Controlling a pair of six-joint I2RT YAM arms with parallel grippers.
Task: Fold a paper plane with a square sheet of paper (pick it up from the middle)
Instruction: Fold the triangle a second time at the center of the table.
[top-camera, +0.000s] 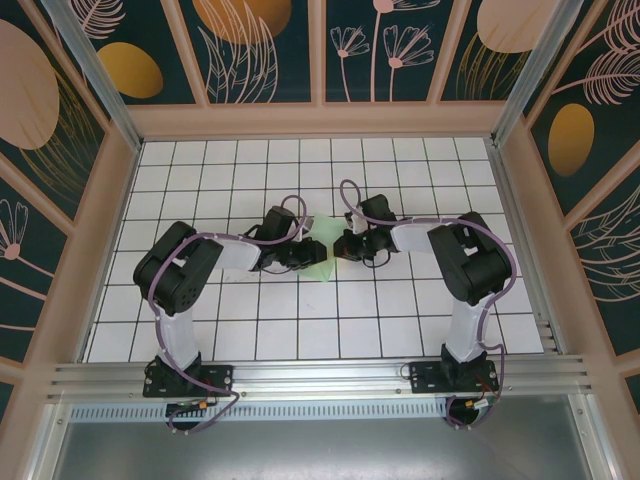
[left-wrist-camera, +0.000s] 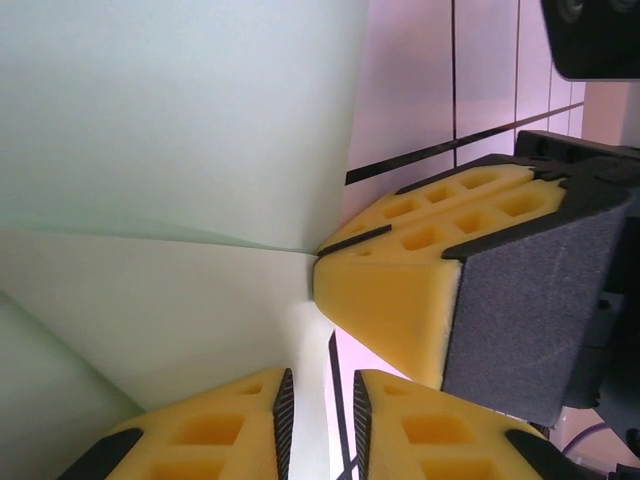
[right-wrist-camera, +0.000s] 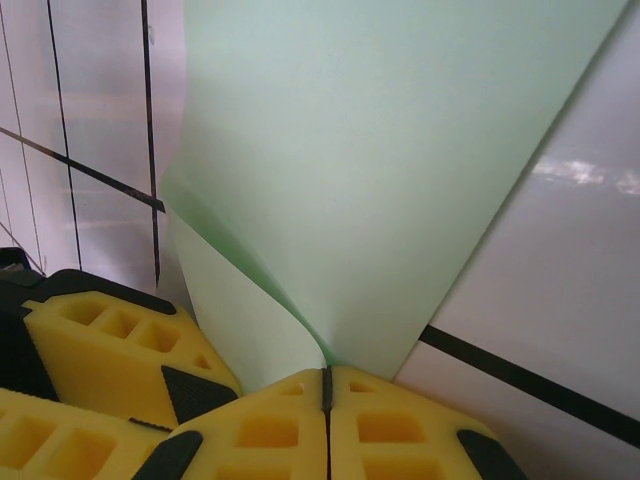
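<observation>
Right end effector (right-wrist-camera: 325, 378) pinches paper (right-wrist-camera: 400, 150) over white tiles (top-camera: 400, 330).

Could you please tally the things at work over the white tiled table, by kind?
Thin pale mint-green paper sheet: 1
Two-finger grippers with yellow foam fingers: 2 (left gripper, right gripper)
Total: 3

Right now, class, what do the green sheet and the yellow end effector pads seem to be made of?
Green sheet: thin matte paper, judging by its soft curl and fold. Yellow end effector pads: likely foam or rubber, matte, with moulded square pockets.
</observation>
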